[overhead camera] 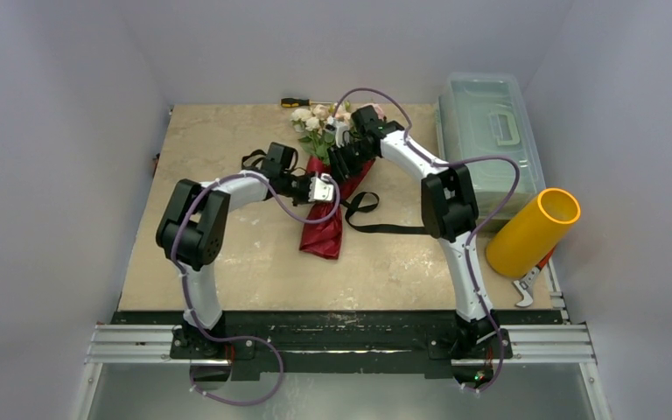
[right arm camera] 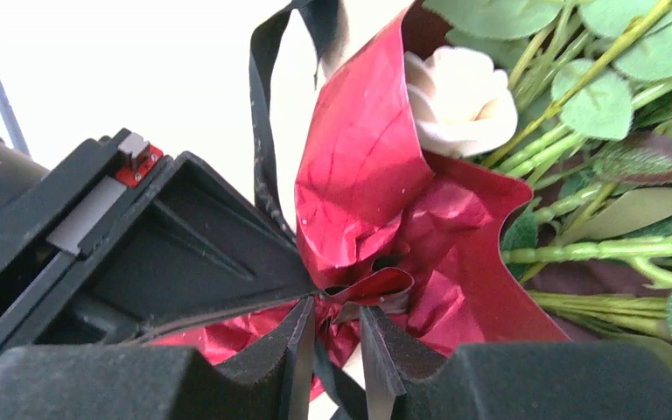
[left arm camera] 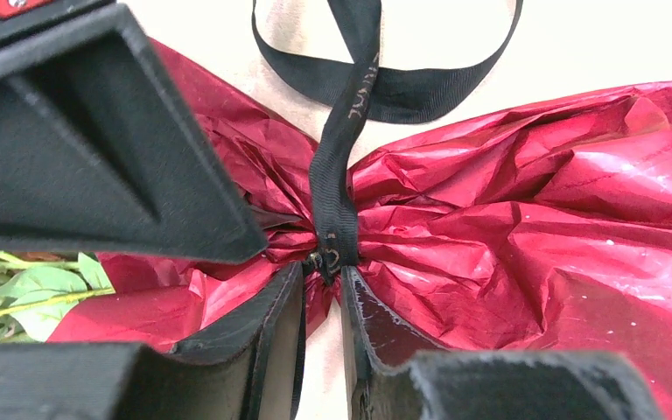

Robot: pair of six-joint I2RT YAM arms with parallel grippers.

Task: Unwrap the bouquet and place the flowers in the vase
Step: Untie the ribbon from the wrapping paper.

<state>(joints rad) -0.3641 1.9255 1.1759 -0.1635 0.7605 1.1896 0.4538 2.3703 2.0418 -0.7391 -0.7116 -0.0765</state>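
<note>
worktop (overhead camera: 227, 157): marble-look | vase (overhead camera: 529, 232): standing at the right edge, mouth up | bouquet (overhead camera: 324, 229): centre, blooms toward the far edge (still wrapped) | left fingers (left arm camera: 254, 337): narrow gap at the black ribbon (left arm camera: 337, 175) knot, grip unclear | right fingers (right arm camera: 258, 354): narrow, pinching maroon paper (right arm camera: 359, 175)
</note>
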